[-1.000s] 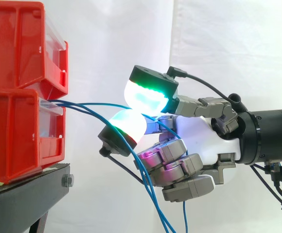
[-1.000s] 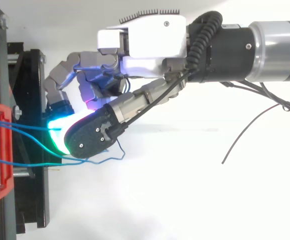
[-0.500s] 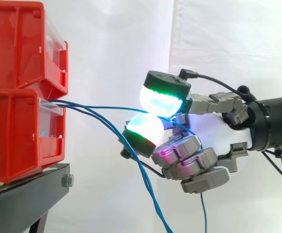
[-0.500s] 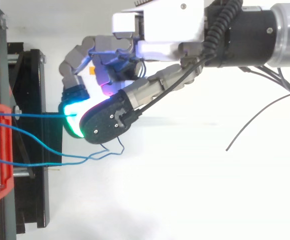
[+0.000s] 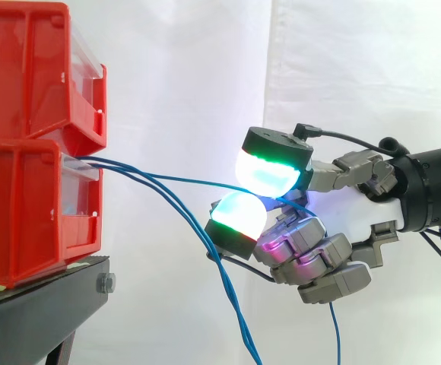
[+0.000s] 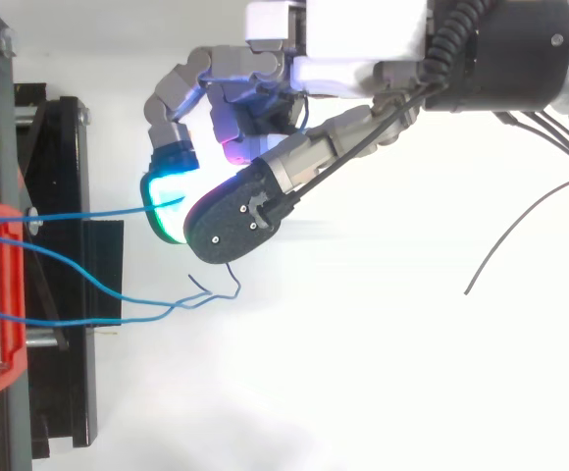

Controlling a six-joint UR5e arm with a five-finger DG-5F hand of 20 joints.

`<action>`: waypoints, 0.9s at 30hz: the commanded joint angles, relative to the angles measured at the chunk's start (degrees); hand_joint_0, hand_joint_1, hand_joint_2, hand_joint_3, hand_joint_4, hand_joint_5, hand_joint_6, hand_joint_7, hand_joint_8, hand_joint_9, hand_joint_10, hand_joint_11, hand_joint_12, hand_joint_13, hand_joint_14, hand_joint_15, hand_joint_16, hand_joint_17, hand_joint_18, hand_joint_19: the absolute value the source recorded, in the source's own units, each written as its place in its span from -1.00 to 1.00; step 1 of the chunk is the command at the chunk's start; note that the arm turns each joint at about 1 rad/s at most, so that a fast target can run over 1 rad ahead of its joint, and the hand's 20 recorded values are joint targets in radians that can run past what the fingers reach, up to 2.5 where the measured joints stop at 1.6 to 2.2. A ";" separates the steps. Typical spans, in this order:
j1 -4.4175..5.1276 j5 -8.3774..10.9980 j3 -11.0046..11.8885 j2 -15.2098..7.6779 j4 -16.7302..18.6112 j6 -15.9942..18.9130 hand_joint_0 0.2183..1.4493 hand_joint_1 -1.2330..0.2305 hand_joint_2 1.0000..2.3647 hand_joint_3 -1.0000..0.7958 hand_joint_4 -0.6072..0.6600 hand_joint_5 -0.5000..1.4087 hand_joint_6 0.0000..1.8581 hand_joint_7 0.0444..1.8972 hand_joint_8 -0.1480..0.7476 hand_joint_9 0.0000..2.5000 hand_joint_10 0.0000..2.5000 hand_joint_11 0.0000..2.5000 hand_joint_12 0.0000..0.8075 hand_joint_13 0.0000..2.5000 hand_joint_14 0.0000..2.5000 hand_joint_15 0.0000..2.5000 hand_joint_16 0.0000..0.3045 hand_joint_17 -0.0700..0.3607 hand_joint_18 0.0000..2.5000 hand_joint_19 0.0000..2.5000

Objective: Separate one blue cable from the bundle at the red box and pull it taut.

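While hand [image 5: 334,228] pinched one blue cable [image 6: 88,212] between glowing pads [image 5: 270,171], right of red box [image 5: 30,205], cable ran almost straight. Picking looked done; other cables [image 5: 205,243] sagged below. Last bit of pulling maybe left.

Pretty bright, even light all round. The white curtain [image 5: 205,76] is nearly blown out, with just faint grey folds and hardly any shadows. The red bins [image 5: 23,152] show a slight sheen. The hand [image 5: 357,217] has pads [image 5: 270,171] glowing green-cyan, plus a magenta tint underneath.
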 commanded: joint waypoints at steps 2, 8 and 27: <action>0.25 0.52 -0.03 -0.02 -0.02 0.22 -0.41 -0.15 -1.00 -0.44 -0.02 -0.67 -0.08 0.07 0.17 -0.79 1.00 0.07 -0.06 -0.54 1.00 0.06 -0.74 -0.26 -0.04 0.37; 0.42 1.93 0.06 -0.02 0.15 0.75 -0.46 -0.10 -1.00 -0.44 0.00 -0.67 -0.09 0.07 0.19 -0.79 1.00 0.06 -0.03 -0.53 1.00 0.04 -0.73 -0.24 -0.04 0.37; 0.69 2.28 -0.03 -0.02 0.24 0.92 -0.61 -0.03 -1.00 -0.44 0.02 -0.67 -0.08 0.02 0.28 -0.79 1.00 -0.02 0.05 -0.51 1.00 -0.04 -0.66 -0.14 -0.01 0.26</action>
